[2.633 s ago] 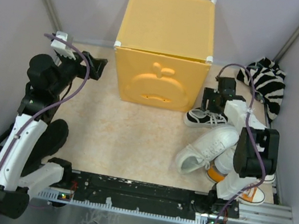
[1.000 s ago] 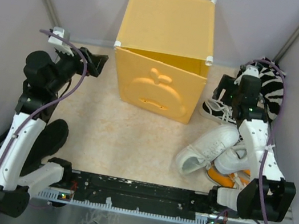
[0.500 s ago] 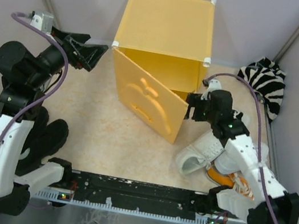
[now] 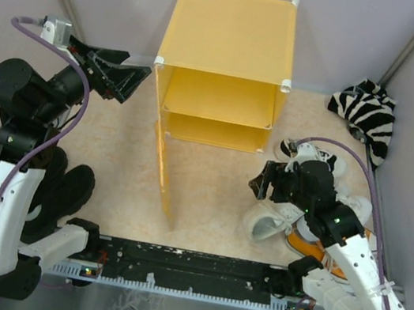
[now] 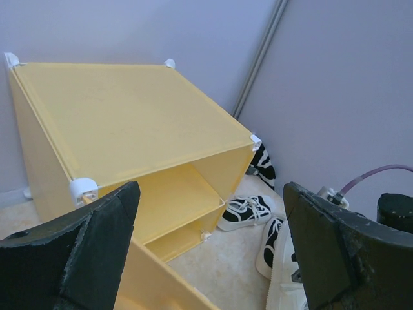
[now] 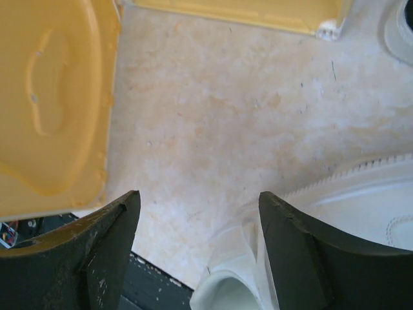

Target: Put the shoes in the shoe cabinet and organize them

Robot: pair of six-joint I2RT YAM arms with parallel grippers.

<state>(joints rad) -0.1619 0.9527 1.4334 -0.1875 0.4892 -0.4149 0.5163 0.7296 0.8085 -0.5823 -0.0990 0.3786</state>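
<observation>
Top view, left to right.
- Left gripper (image 4: 130, 81) at 10 o'clock, fingers spread, holding nothing, close to the cabinet's (image 4: 227, 38) left corner.
- Cabinet at 12 o'clock; door (image 4: 163, 167) stood wide open, pointing to 6 o'clock; shelf (image 4: 215, 108) bare.
- Right gripper (image 4: 258, 182) at 4 o'clock, fingers spread, empty, over the heel of an off-white sneaker (image 4: 263, 221).
- Black sneaker (image 4: 308, 151) and orange sneaker (image 4: 303, 244) lay on the floor beside it.
- Striped bundle (image 4: 367, 111) at 2 o'clock.
</observation>
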